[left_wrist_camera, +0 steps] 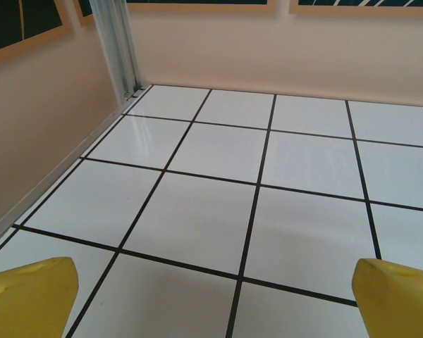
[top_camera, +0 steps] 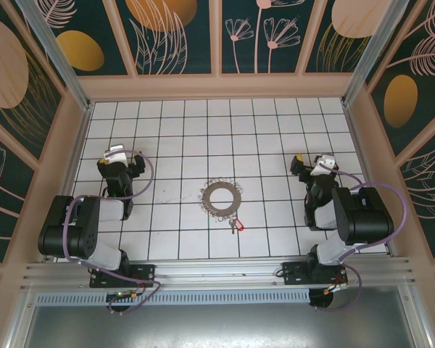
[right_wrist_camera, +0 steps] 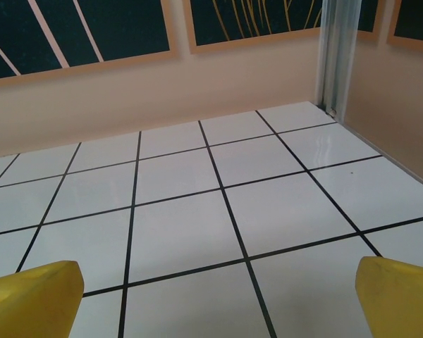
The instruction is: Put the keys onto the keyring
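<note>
White tiles with black grout lines are covering the table (top_camera: pixel 174 123), and peach boards and dark leaf-patterned panels (top_camera: pixel 174 36) are closing it in. Over on the left, the left gripper (top_camera: pixel 121 161) is hovering above the tiles with its jaws spread wide, its yellow fingertips (left_wrist_camera: pixel 28 299) showing at opposite lower corners of the wrist view with bare tile between them. Near the middle the keyring (top_camera: pixel 209 197) is lying flat, grey and toothed. The red-headed key (top_camera: pixel 238 226) is lying just beside its near right edge, outside the hole (whether the two are touching, I cannot tell). On the right, the right gripper (top_camera: pixel 315 163) is hanging over bare tile, well apart from the ring, jaws likewise spread, yellow fingertips (right_wrist_camera: pixel 402 296) gripping nothing.
</note>
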{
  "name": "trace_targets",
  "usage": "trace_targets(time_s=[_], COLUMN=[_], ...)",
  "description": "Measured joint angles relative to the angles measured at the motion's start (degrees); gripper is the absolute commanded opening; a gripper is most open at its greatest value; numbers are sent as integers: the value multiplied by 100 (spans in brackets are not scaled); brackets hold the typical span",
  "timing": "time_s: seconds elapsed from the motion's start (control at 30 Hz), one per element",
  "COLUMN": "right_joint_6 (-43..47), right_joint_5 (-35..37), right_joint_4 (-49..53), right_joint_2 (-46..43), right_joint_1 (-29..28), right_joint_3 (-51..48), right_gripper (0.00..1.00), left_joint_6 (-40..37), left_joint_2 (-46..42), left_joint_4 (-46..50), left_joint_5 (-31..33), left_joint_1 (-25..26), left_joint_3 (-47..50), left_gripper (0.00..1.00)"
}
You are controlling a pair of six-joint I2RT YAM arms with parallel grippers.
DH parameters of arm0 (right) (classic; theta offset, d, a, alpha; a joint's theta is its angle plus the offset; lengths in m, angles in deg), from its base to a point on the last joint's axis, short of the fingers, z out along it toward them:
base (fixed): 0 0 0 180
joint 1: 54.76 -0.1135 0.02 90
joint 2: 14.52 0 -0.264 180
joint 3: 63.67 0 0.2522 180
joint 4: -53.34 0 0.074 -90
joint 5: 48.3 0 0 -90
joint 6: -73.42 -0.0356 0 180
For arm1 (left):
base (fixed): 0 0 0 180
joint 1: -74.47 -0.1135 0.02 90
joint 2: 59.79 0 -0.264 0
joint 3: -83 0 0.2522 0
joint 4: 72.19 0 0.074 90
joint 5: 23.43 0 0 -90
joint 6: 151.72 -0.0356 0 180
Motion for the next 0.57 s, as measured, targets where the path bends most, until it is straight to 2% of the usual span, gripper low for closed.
trace_targets(time_s=[0.27,0.57], right_joint_6=[7,48], right_joint_5=[-136,-717], right_joint_4=[157,382], right_joint_2=[0,0], right_joint_1=[90,275], right_joint_3=[31,146], right_gripper=[99,99], left_joint_6=[0,0], left_joint_2=[0,0], left_joint_4=[0,0], left_joint_5=[-55,-55], left_joint_1=[0,0], left_joint_3=[0,0], left_gripper=[99,99])
